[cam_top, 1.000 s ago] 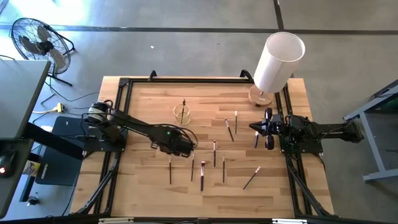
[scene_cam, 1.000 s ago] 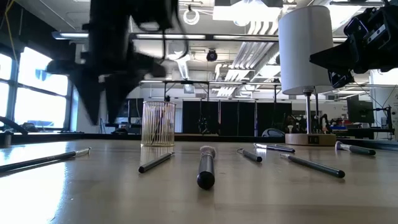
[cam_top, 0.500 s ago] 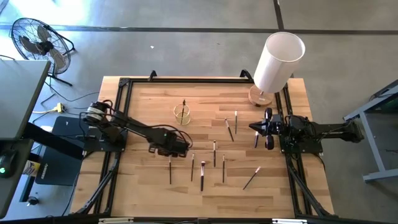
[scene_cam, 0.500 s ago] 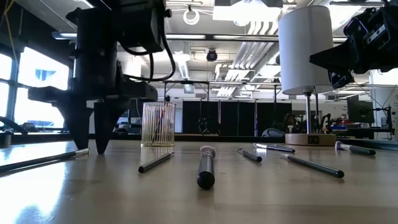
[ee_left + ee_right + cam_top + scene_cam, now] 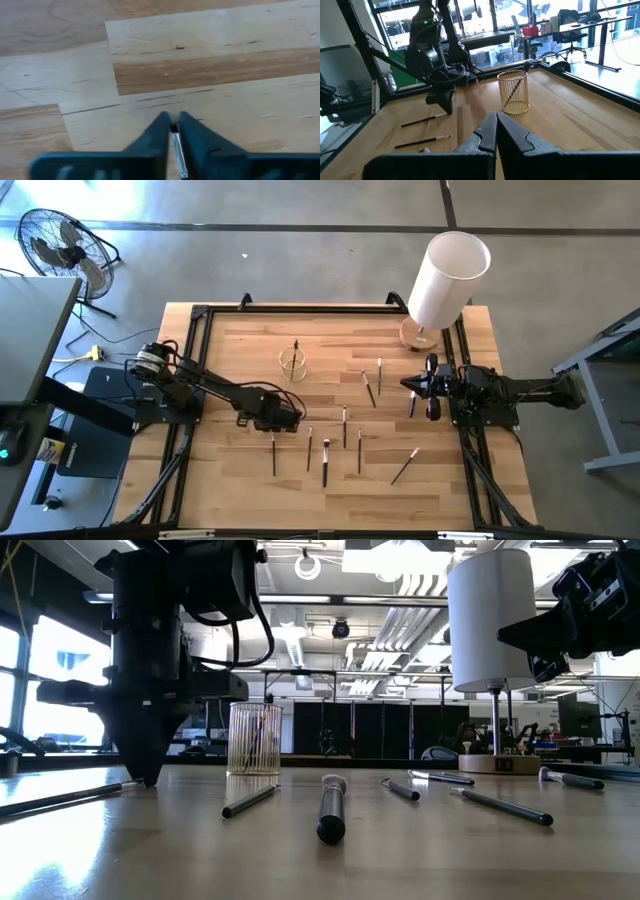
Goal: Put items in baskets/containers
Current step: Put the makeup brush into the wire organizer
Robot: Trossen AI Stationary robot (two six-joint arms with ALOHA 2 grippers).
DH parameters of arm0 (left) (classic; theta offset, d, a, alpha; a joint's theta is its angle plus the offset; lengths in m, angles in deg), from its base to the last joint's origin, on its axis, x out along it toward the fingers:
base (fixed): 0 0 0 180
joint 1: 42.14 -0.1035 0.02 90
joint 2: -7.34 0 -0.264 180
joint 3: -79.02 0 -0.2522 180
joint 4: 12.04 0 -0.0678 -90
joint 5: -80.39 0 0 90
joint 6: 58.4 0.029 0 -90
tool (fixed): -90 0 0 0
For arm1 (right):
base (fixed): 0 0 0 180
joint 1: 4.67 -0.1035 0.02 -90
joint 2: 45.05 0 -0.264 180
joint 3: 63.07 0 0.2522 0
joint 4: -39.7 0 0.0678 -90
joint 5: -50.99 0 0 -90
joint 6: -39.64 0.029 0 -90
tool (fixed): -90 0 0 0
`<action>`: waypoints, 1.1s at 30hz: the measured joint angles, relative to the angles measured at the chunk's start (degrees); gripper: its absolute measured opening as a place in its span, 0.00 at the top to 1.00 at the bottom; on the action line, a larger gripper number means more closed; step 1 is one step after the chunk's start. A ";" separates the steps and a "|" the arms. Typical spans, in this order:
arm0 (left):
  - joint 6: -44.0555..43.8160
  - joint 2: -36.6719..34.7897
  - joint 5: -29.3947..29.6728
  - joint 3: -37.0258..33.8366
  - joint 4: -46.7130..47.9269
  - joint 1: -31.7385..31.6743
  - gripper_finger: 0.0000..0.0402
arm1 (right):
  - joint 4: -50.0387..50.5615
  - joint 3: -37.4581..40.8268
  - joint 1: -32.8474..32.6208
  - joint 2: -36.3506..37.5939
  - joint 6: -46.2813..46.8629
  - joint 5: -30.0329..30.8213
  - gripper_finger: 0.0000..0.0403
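Several thin brushes lie flat on the wooden table, among them a dark one (image 5: 273,454) at the near left, others (image 5: 326,462) (image 5: 345,426) (image 5: 369,388) in the middle and one (image 5: 404,466) at the near right. A small gold wire basket (image 5: 293,363) stands far of centre with one brush upright in it; it also shows in the low view (image 5: 254,738). My left gripper (image 5: 272,420) is down at the table, shut on the far end of the near-left brush (image 5: 60,798). My right gripper (image 5: 432,387) hangs shut and empty above the table's right side. My left gripper pinches the near-left brush's far end, at its silvery ferrule (image 5: 176,142), between its two fingers. The fingers (image 5: 148,765) point straight down from above and lie across the brush. The brush lies flat on the table, its handle running toward the near edge.
A tall white cylinder (image 5: 447,278) on a round wooden base stands at the far right corner. A black frame (image 5: 195,340) runs round the table's edges. Bare wood lies to the left of the basket and along the near edge.
My left gripper has gone toward the table's left and near edges and down until its fingertips reach the table at the near-left brush's far end. Its fingers, apart half a second ago, have shut on that end. The brush has not moved.
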 joint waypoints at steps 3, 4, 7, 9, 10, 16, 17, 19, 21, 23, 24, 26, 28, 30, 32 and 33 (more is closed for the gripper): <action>0.04 0.04 0.67 0.01 -0.12 0.13 0.98 | 0.00 -0.01 0.00 0.00 0.00 0.00 0.99; 0.05 0.05 0.98 -0.01 -0.32 0.13 0.98 | 0.00 0.00 -0.02 0.00 0.00 0.00 0.99; -0.59 0.11 3.18 0.31 -1.28 0.48 0.99 | 0.00 -0.01 -0.01 0.00 0.00 0.00 0.99; -1.42 0.51 8.21 2.49 -0.43 1.80 0.99 | 0.00 -0.02 -0.02 0.00 0.00 0.00 0.99; -1.42 0.81 11.39 4.22 0.15 2.22 1.00 | 0.00 0.00 0.00 0.00 0.00 0.00 0.99; -1.08 0.55 22.89 11.74 4.19 4.08 1.00 | 0.04 -0.01 -0.01 -0.04 0.00 0.06 0.99; -0.19 0.49 24.44 13.07 4.28 4.09 1.00 | 0.07 -0.01 -0.01 -0.02 0.00 0.07 0.99; 2.42 0.47 28.38 16.12 4.21 3.74 1.00 | 0.09 0.00 0.00 -0.05 0.00 0.07 0.99; 5.33 0.46 32.56 19.44 7.10 3.52 1.00 | 0.06 0.00 -0.01 -0.07 0.00 0.07 0.99; 7.72 0.43 36.07 23.61 10.02 2.86 1.00 | 0.13 0.00 0.00 -0.07 0.00 0.09 0.99; 9.29 0.34 37.74 25.65 11.85 2.64 1.00 | 0.13 -0.02 -0.02 -0.07 0.00 0.07 0.99; 13.02 0.26 41.08 29.34 15.02 1.68 1.00 | 0.02 0.00 0.00 -0.07 0.00 0.07 0.99; 17.61 0.28 44.55 32.65 17.20 0.17 1.00 | 0.06 0.00 -0.02 -0.07 0.00 0.04 0.99; 23.29 0.02 46.49 34.71 18.84 -2.06 1.00 | 0.08 0.00 0.00 -0.07 0.00 0.03 0.99; 27.67 -2.06 46.30 34.50 20.40 -4.48 1.00 | 0.11 -0.01 -0.01 -0.07 0.00 0.03 0.99; 30.19 -3.33 46.37 34.14 20.04 -5.86 1.00 | 0.11 0.00 -0.02 -0.07 0.00 0.04 0.99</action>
